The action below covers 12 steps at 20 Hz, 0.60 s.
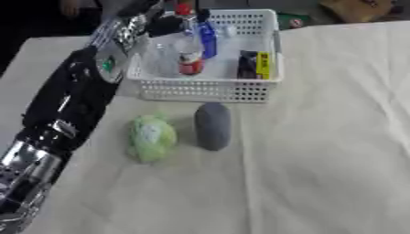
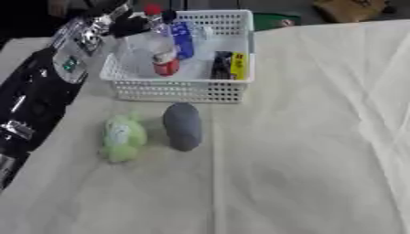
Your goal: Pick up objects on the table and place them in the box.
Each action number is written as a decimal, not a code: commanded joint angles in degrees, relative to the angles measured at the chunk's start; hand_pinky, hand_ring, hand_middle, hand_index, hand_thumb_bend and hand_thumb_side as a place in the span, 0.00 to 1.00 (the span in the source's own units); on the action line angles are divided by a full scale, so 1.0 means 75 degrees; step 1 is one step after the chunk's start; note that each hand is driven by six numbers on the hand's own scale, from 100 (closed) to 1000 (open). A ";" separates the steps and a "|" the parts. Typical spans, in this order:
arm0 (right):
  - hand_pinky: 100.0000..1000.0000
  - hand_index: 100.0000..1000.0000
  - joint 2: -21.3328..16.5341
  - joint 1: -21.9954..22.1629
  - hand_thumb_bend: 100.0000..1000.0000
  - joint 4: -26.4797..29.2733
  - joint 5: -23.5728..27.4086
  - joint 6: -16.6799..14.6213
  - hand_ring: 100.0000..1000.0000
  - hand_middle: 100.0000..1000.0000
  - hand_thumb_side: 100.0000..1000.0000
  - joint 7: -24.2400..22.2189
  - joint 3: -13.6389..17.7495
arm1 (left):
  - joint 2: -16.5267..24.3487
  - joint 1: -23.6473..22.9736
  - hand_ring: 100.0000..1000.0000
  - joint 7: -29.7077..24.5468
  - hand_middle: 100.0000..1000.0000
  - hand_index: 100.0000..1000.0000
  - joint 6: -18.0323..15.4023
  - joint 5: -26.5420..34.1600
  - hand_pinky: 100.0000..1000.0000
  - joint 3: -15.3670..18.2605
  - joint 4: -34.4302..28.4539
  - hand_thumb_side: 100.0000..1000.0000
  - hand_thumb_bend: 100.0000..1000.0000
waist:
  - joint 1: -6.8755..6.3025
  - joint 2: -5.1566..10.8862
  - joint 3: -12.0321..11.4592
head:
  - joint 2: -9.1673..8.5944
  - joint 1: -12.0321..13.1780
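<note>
The left hand [image 1: 164, 20] hangs over the white basket [image 1: 210, 89] holding a clear red-capped bottle [image 1: 186, 43], its finger closure hidden, so lower it upright before letting go, leaving 2 objects, green [image 1: 150, 137] and grey [image 1: 213, 125], on the surface [image 1: 320, 160].

Probably a lab: cloth-covered table [image 1: 320, 137], cardboard box [image 1: 356, 9] behind.

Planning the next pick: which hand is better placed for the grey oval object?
Probably the left. The left hand is over the white plastic basket, its arm alongside the green plush object. The right hand is not in view.
</note>
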State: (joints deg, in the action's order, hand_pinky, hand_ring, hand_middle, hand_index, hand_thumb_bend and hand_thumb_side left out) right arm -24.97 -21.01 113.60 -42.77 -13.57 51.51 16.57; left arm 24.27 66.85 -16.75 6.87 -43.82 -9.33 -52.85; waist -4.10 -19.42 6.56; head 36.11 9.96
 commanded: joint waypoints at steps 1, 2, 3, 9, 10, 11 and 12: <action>0.89 0.81 -0.0251 -0.0085 0.00 0.0132 0.0065 -0.0057 0.84 0.72 1.00 0.0062 0.0067 | 0.0143 0.0246 1.00 -0.0313 1.00 1.00 0.0166 -0.0122 1.00 0.0165 -0.0008 1.00 0.85 | 0.0050 0.0144 0.0000 | -0.0117 -0.0017; 0.89 0.81 -0.0253 -0.0084 0.00 0.0132 0.0069 -0.0054 0.84 0.72 1.00 0.0062 0.0072 | 0.0142 0.0256 1.00 -0.0352 1.00 1.00 0.0218 -0.0125 1.00 0.0193 -0.0009 1.00 0.84 | 0.0050 0.0140 -0.0007 | -0.0122 -0.0022; 0.89 0.81 -0.0254 -0.0086 0.00 0.0132 0.0071 -0.0051 0.84 0.72 1.00 0.0062 0.0070 | 0.0141 0.0256 1.00 -0.0371 1.00 1.00 0.0255 -0.0127 1.00 0.0204 -0.0011 1.00 0.84 | 0.0051 0.0137 -0.0013 | -0.0123 -0.0025; 0.89 0.81 -0.0263 -0.0099 0.00 0.0132 0.0066 -0.0041 0.84 0.72 1.00 0.0062 0.0070 | 0.0150 0.0243 1.00 -0.0319 1.00 1.00 0.0301 -0.0026 1.00 0.0215 -0.0077 1.00 0.79 | 0.0059 0.0134 -0.0012 | -0.0124 -0.0032; 0.89 0.81 -0.0261 -0.0096 0.00 0.0132 0.0065 -0.0037 0.84 0.72 1.00 0.0062 0.0073 | 0.0158 0.0252 1.00 -0.0237 1.00 1.00 0.0309 0.0027 1.00 0.0250 -0.0138 1.00 0.40 | 0.0068 0.0138 -0.0026 | -0.0126 -0.0043; 0.89 0.81 -0.0259 -0.0087 0.00 0.0132 0.0063 -0.0030 0.84 0.72 1.00 0.0062 0.0080 | 0.0169 0.0257 1.00 0.0021 1.00 1.00 0.0345 0.0160 1.00 0.0342 -0.0294 1.00 0.40 | 0.0081 0.0147 -0.0058 | -0.0116 -0.0068; 0.89 0.81 -0.0261 -0.0081 0.00 0.0132 0.0060 -0.0025 0.84 0.72 1.00 0.0062 0.0086 | 0.0180 0.0238 1.00 0.0274 1.00 1.00 0.0399 0.0313 1.00 0.0376 -0.0417 1.00 0.19 | 0.0087 0.0153 -0.0076 | -0.0108 -0.0082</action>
State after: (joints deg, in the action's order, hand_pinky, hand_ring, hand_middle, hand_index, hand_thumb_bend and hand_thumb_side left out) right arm -25.00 -21.17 113.60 -42.73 -13.51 51.52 16.62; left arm 24.27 67.21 -16.01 9.70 -42.35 -7.39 -54.17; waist -3.82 -19.48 5.89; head 35.67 9.52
